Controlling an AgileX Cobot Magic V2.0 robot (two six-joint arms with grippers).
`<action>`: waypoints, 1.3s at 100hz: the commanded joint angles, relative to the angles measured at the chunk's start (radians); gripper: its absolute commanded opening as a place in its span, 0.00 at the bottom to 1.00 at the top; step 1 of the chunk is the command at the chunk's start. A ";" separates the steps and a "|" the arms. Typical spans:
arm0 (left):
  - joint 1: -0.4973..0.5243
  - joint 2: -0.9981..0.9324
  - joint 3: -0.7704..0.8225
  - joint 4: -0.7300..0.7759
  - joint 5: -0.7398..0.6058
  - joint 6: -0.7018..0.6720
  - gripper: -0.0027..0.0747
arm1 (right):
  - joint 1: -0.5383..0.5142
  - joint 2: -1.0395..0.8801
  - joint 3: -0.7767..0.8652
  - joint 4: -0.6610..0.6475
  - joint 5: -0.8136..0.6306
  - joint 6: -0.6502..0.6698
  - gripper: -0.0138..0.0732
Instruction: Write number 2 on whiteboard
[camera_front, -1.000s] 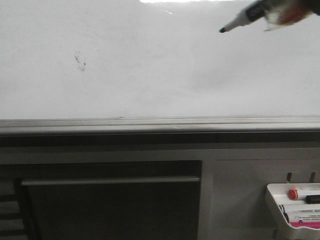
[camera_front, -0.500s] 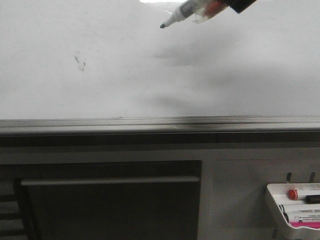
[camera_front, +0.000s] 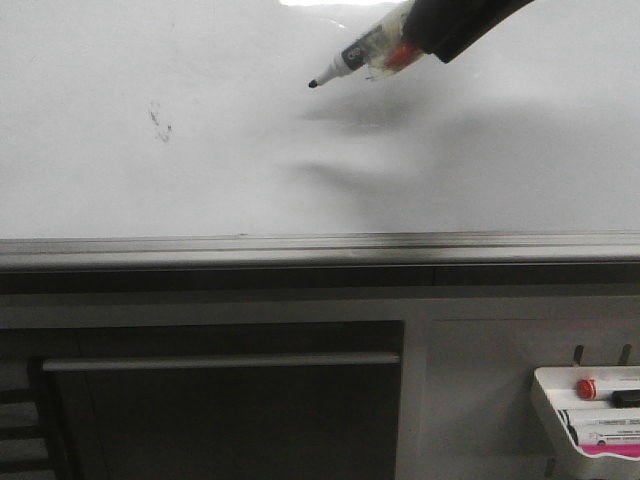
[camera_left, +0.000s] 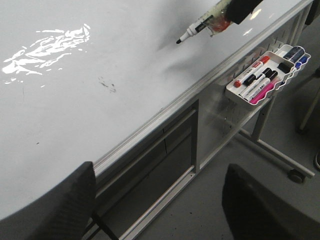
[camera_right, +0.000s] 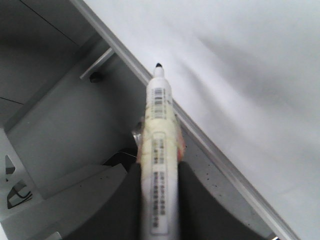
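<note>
Black-tipped marker (camera_front: 352, 59) is clamped between the right gripper (camera_right: 157, 170) fingers, cap off, nib aimed at the upper middle of the whiteboard (camera_front: 200, 180), just off the surface as far as I can tell. Left gripper (camera_left: 155, 200) hangs back to the near left with fingers apart, holding nothing; no number 2 drawn yet, only a faint smudge (camera_front: 160, 120) left of the nib, marker tray (camera_front: 590, 410) low right. Board looks stiff, glossy and slick, so light steady pressure; marker is light, gripped mid-barrel, could twist.
</note>
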 joint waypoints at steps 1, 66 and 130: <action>-0.005 0.009 -0.024 0.023 -0.059 -0.011 0.67 | 0.000 0.003 -0.075 0.002 -0.001 0.017 0.16; -0.005 0.009 -0.024 0.031 -0.059 -0.011 0.67 | 0.042 0.149 -0.244 -0.176 -0.022 0.119 0.16; -0.005 0.009 -0.024 0.034 -0.059 -0.011 0.67 | 0.125 0.206 -0.217 -0.263 -0.016 0.193 0.16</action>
